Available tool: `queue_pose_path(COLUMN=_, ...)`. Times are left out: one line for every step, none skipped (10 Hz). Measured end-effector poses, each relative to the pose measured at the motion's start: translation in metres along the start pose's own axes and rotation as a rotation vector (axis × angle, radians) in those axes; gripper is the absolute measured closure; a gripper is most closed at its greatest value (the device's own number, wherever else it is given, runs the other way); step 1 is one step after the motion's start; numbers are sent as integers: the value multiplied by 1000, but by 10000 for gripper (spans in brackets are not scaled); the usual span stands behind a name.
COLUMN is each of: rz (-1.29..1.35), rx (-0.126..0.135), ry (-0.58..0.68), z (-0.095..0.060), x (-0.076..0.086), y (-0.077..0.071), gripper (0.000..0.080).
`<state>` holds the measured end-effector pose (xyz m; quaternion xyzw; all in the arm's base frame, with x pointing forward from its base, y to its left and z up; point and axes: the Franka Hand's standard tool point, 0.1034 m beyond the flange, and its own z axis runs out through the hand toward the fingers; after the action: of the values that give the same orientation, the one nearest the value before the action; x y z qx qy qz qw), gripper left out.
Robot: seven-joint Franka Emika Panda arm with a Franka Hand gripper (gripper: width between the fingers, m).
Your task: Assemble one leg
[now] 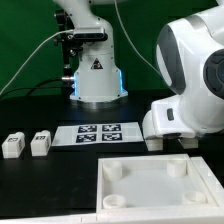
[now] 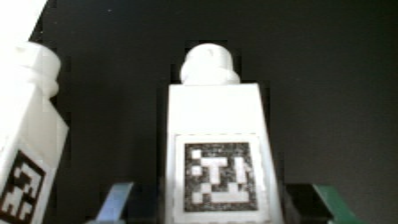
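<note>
In the wrist view a white leg (image 2: 217,130) with a rounded peg on its end and a black-and-white marker on its face lies on the black table between my fingers. My gripper (image 2: 217,207) is open, with a dark gap between the leg and each fingertip (image 2: 121,200). A second leg (image 2: 27,130) lies close beside it. In the exterior view two more legs (image 1: 13,146) (image 1: 40,144) stand at the exterior view's left. The arm's white body (image 1: 190,80) hides the gripper and the leg under it there.
The large white square panel (image 1: 160,185) with corner sockets lies at the front of the exterior view. The marker board (image 1: 98,133) lies behind it. The robot's base (image 1: 95,75) stands at the back.
</note>
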<state>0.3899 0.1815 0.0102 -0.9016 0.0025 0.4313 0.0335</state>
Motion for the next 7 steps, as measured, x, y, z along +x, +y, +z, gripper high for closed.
queue_pose_path(rz=0, rx=0, ry=0, z=0, x=0, y=0, gripper=509)
queue_pose_path(rz=0, rx=0, ry=0, z=0, x=0, y=0, gripper=509)
queue_pose_path(rz=0, rx=0, ry=0, z=0, x=0, y=0, gripper=509)
queue_pose_path(rz=0, rx=0, ry=0, z=0, x=0, y=0, gripper=509)
queue_pose_path(rz=0, rx=0, ry=0, z=0, x=0, y=0, gripper=509)
queue_pose_path(rz=0, rx=0, ry=0, z=0, x=0, y=0, gripper=509)
queue_pose_path(rz=0, rx=0, ry=0, z=0, x=0, y=0, gripper=509)
